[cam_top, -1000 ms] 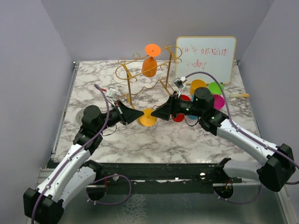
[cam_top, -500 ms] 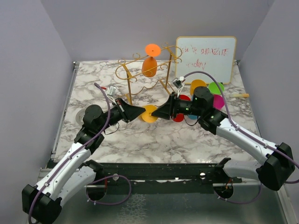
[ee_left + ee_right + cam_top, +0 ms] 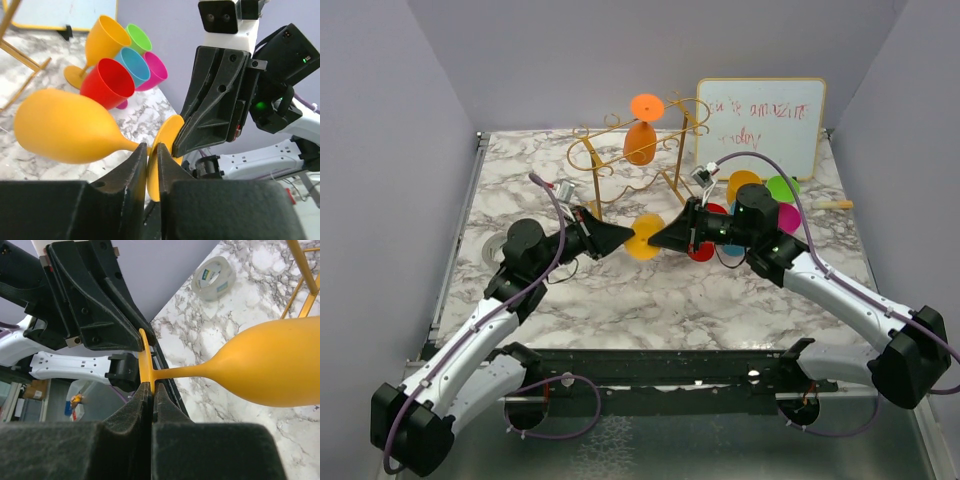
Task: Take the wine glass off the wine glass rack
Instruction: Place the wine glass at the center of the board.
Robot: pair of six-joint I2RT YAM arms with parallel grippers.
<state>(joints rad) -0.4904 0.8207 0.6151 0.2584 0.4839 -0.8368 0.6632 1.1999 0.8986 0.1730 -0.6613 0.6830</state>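
A yellow-orange wine glass (image 3: 645, 237) hangs sideways above the marble table, caught between both grippers. Its bowl (image 3: 65, 130) points away from the left gripper (image 3: 152, 147), which is shut on the round foot (image 3: 165, 137). From the opposite side, the right gripper (image 3: 151, 385) is shut on the rim of the same foot (image 3: 145, 357); the bowl (image 3: 280, 365) fills the right of that view. In the top view the left gripper (image 3: 628, 238) and right gripper (image 3: 655, 238) meet tip to tip. A second orange wine glass (image 3: 640, 140) hangs upside down in the gold wine glass rack (image 3: 595, 150).
A white-board (image 3: 760, 122) with red writing leans at the back right. Several coloured plastic glasses (image 3: 765, 195) stand in front of it, and a marker (image 3: 830, 204) lies beside them. A tape roll (image 3: 213, 277) lies at the table's left.
The right gripper's jaws have closed onto the glass's foot. The left gripper has carried the glass a little toward the right arm.
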